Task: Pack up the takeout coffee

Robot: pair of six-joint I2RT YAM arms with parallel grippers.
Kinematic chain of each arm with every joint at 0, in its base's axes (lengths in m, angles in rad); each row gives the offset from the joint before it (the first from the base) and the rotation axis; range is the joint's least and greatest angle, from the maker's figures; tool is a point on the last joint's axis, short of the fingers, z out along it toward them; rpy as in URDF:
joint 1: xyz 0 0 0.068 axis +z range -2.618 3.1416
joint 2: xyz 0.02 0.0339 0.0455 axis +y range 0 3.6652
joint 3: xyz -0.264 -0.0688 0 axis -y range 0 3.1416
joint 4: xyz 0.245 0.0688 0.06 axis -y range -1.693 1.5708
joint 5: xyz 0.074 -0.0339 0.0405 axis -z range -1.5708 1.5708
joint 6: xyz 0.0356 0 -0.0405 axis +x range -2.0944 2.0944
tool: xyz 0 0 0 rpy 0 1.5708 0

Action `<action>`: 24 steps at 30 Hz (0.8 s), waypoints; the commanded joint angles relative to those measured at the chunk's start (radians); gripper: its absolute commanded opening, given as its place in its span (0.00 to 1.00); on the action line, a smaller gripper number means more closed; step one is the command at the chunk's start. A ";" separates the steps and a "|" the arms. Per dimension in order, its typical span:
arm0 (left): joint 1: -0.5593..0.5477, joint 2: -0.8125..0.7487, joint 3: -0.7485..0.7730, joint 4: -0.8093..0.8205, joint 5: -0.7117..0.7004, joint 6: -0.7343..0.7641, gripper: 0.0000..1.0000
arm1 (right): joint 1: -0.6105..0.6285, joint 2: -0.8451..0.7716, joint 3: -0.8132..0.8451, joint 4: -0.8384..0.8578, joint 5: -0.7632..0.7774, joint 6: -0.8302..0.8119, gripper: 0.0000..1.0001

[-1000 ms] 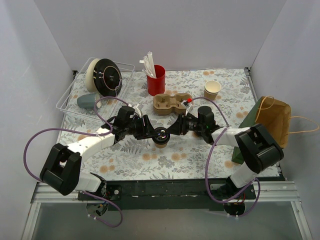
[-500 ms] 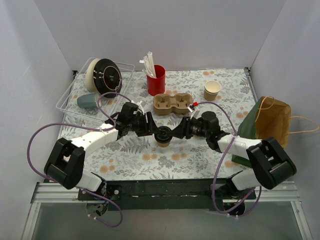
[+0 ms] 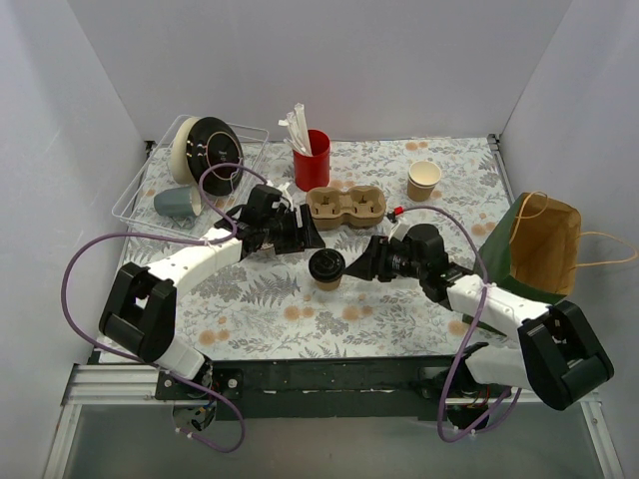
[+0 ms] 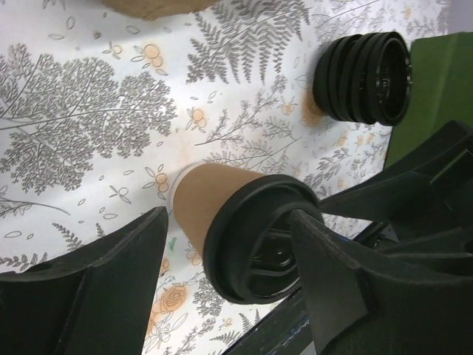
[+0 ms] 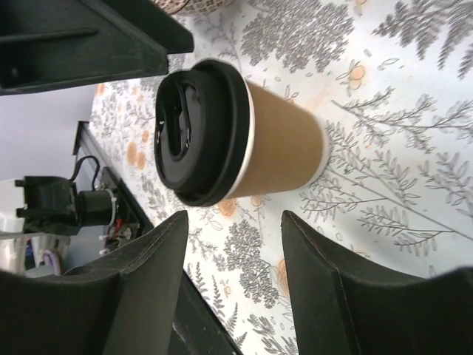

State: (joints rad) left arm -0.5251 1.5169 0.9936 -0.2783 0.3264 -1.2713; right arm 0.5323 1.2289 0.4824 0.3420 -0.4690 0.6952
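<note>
A flower-printed counter is lying between plain white walls. The left pincer is hanging wide open and empty, just behind and left of the coffee cup. The right pincer is gaping too, holding nothing, just beside the cup. The cup is standing upright mid-counter with its black lid on, and neither pincer is touching it. A pulp cup carrier is sitting near behind it, and a brown paper bag is standing well off at the right edge.

Left arm reaches forward and to the right, wrist low. The left pincer is spread wide, jaws well apart. Right arm stretches out to the left, also low, and the right pincer gapes too. The two pincers angle toward each other, tips near but not touching.
</note>
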 commanded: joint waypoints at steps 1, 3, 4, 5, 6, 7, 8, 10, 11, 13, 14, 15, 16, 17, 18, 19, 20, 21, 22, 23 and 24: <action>0.002 -0.020 0.034 -0.019 0.040 0.018 0.67 | 0.003 -0.029 0.097 -0.089 0.067 -0.071 0.62; 0.002 -0.040 0.017 -0.013 0.059 0.010 0.67 | 0.003 -0.025 0.119 -0.097 0.066 -0.080 0.62; 0.002 -0.050 0.011 -0.007 0.062 0.001 0.67 | 0.005 -0.022 0.127 -0.095 0.061 -0.086 0.62; 0.002 -0.061 0.005 -0.007 0.060 0.000 0.68 | 0.003 -0.010 0.137 -0.097 0.055 -0.095 0.62; 0.002 -0.090 -0.004 -0.009 0.051 -0.005 0.68 | 0.003 0.001 0.153 -0.103 0.031 -0.126 0.62; 0.002 -0.102 -0.012 -0.012 0.043 -0.010 0.68 | 0.003 0.015 0.192 -0.153 0.026 -0.141 0.62; 0.002 -0.118 -0.019 -0.016 0.039 -0.020 0.68 | 0.003 0.041 0.215 -0.179 0.021 -0.160 0.63; 0.002 -0.141 -0.045 -0.015 0.051 -0.026 0.69 | 0.003 0.063 0.238 -0.201 0.006 -0.177 0.64; 0.000 -0.146 -0.055 -0.012 0.056 -0.034 0.69 | 0.001 0.075 0.239 -0.201 -0.011 -0.174 0.64; -0.003 -0.150 -0.090 0.004 0.057 -0.037 0.69 | 0.001 0.080 0.226 -0.180 -0.020 -0.134 0.64; -0.004 -0.149 -0.101 0.008 0.056 -0.036 0.69 | 0.001 0.080 0.202 -0.140 -0.032 -0.116 0.64; -0.004 -0.147 -0.111 0.011 0.054 -0.036 0.68 | 0.001 0.077 0.190 -0.130 -0.031 -0.099 0.64; -0.006 -0.143 -0.128 0.024 0.051 -0.031 0.68 | 0.003 0.073 0.182 -0.126 -0.026 -0.076 0.64; -0.006 -0.138 -0.134 0.031 0.048 -0.030 0.68 | 0.001 0.072 0.167 -0.127 -0.008 -0.066 0.64; -0.006 -0.135 -0.142 0.039 0.045 -0.023 0.68 | 0.001 0.066 0.157 -0.123 0.003 -0.057 0.64; -0.006 -0.124 -0.147 0.051 0.039 -0.022 0.68 | 0.001 0.051 0.147 -0.114 0.012 -0.027 0.64; -0.006 -0.120 -0.147 0.053 0.042 -0.019 0.68 | 0.003 0.041 0.115 -0.100 0.018 -0.013 0.64; -0.007 -0.115 -0.145 0.054 0.043 -0.019 0.68 | 0.003 0.032 0.099 -0.060 0.017 0.007 0.64; -0.009 -0.107 -0.145 0.057 0.042 -0.020 0.68 | 0.001 0.014 0.084 -0.043 0.018 0.021 0.64; -0.012 -0.106 -0.145 0.060 0.042 -0.020 0.68 | 0.003 0.006 0.064 -0.031 0.021 0.048 0.64; -0.013 -0.104 -0.148 0.063 0.042 -0.023 0.68 | 0.003 0.001 0.055 -0.003 0.021 0.058 0.64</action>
State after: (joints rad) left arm -0.5278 1.4151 0.8490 -0.2550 0.3695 -1.3010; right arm 0.5323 1.2869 0.5816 0.2211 -0.4587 0.6674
